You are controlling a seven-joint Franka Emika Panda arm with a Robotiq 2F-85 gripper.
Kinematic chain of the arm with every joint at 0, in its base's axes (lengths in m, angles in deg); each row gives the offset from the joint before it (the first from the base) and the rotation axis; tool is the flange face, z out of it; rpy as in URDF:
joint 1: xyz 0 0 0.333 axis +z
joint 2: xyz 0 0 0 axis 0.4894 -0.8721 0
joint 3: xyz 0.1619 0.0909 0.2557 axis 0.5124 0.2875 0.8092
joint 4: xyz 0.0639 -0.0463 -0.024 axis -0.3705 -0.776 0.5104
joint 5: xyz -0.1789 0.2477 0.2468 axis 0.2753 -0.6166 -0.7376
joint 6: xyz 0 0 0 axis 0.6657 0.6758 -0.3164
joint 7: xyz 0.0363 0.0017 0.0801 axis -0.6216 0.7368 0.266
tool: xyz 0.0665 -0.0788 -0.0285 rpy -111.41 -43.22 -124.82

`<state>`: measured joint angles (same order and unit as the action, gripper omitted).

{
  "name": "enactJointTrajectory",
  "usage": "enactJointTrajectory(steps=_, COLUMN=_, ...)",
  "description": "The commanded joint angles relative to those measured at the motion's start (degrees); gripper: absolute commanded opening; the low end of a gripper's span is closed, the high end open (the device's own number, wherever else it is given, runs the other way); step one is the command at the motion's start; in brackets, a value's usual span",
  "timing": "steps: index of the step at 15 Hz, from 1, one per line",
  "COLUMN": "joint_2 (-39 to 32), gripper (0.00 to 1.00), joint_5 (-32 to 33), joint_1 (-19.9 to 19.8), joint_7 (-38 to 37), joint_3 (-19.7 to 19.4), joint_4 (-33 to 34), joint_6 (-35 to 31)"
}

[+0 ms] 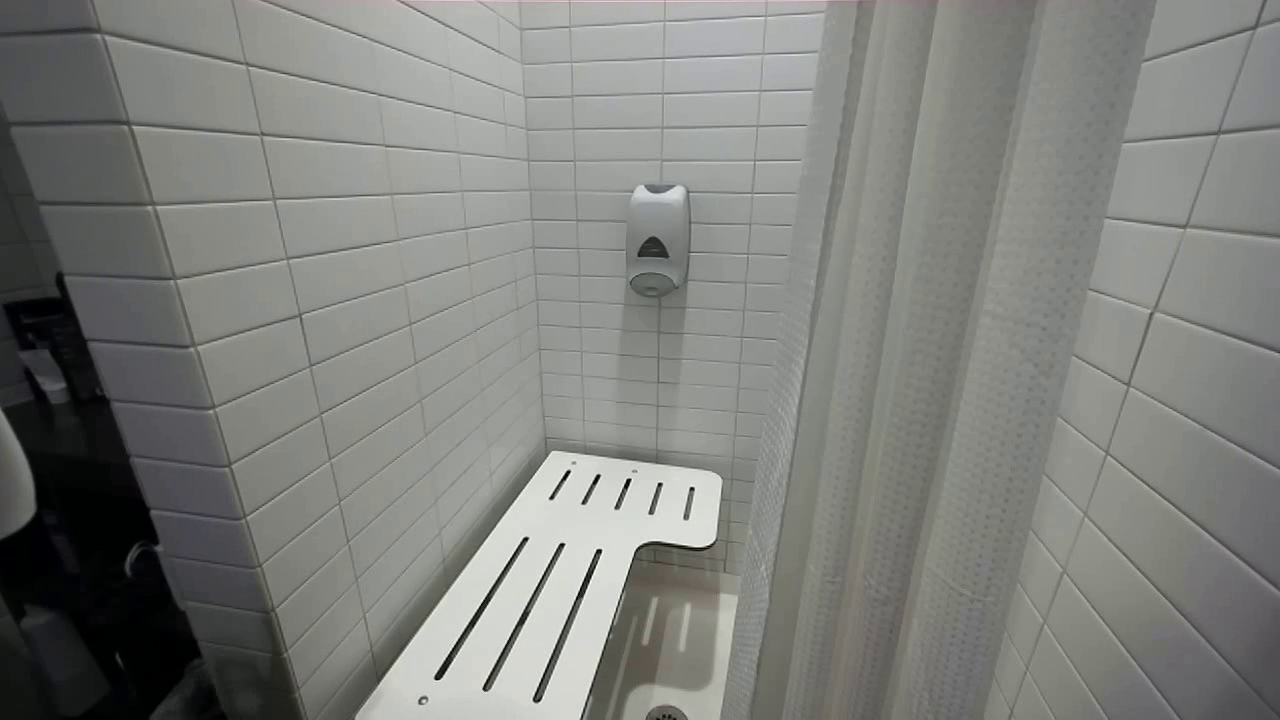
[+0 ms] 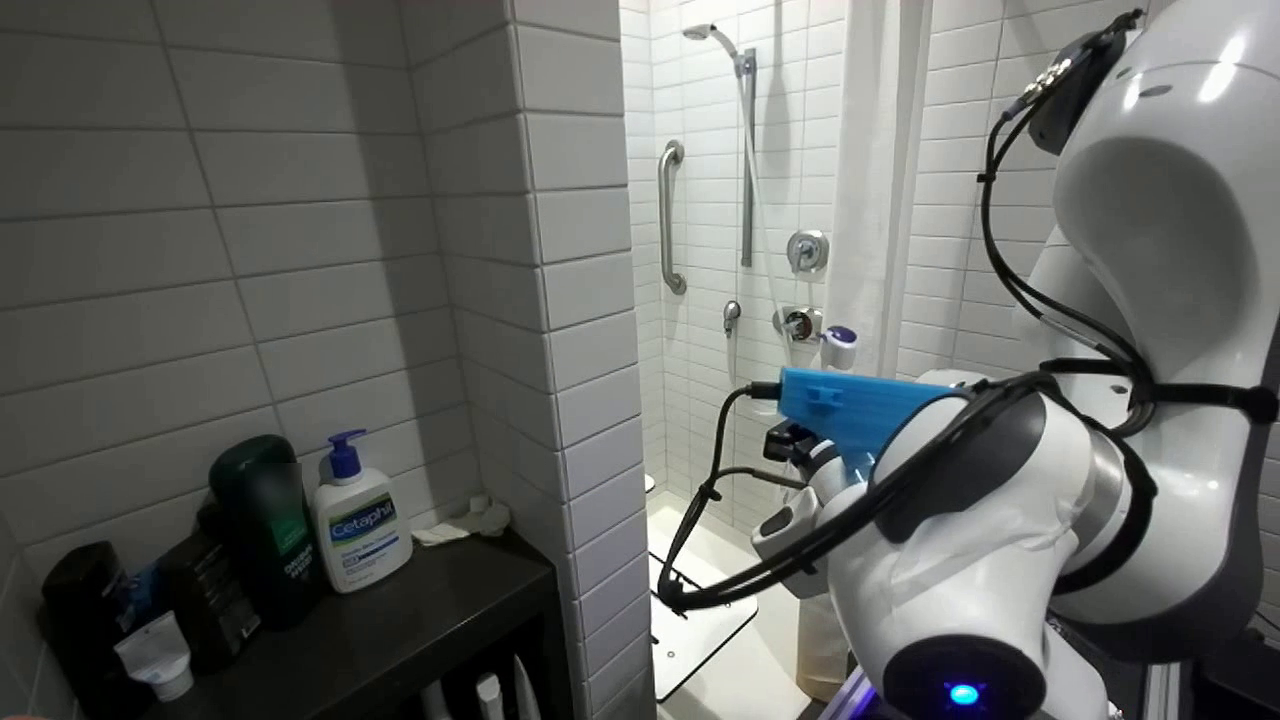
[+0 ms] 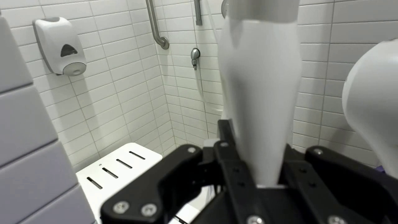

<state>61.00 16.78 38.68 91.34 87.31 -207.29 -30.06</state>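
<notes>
- Left, wrist view: soap dispenser [image 3: 54, 37] on tile wall [image 3: 108, 93], slotted bench [image 3: 126, 174] lower down.
- Centre: gripper [image 3: 258, 152] had white bottle [image 3: 261, 77] pinched between its fingers [image 3: 236, 183]; bottle stood roughly upright, narrow end low, top cropped.
- Handling guess: smooth plastic, likely slippery if wet, walls would give a bit under hard squeeze, not fragile. Weight depended on fill, which didn't show.
- Hold: low taper looked slip-prone; broader middle seemed the better bite.
- Right edge: rounded white part [image 3: 373, 93], probably robot casing, apart from the bottle.
</notes>
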Motion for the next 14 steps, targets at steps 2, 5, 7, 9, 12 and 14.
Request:
enactJointTrajectory(steps=2, joint_2=6.98, gripper=0.05, joint_5=2.92, joint_1=6.01, joint_7=0.42, joint_3=-6.26, joint_4=-2.32, joint_6=3.47)
enactJointTrajectory(steps=5, joint_2=9.41, gripper=0.05, joint_5=4.94, joint_1=8.4, joint_7=0.43, joint_3=-9.37, joint_4=-2.37, joint_6=5.75)
enactJointTrajectory(steps=7, joint_2=11.03, gripper=0.05, joint_5=6.01, joint_1=9.19, joint_7=0.3, joint_3=-10.98, joint_4=-2.24, joint_6=7.26)
enactJointTrajectory(steps=9, joint_2=12.89, gripper=0.05, joint_5=6.98, joint_1=9.68, joint_7=0.71, joint_3=-12.79, joint_4=-2.28, joint_6=9.15)
enactJointTrajectory(steps=12, joint_2=15.04, gripper=0.05, joint_5=8.73, joint_1=10.09, joint_7=1.18, joint_3=-15.16, joint_4=-2.32, joint_6=11.81)
enactJointTrajectory(steps=14, joint_2=16.42, gripper=0.05, joint_5=10.11, joint_1=10.34, joint_7=1.53, joint_3=-16.76, joint_4=-2.32, joint_6=13.24)
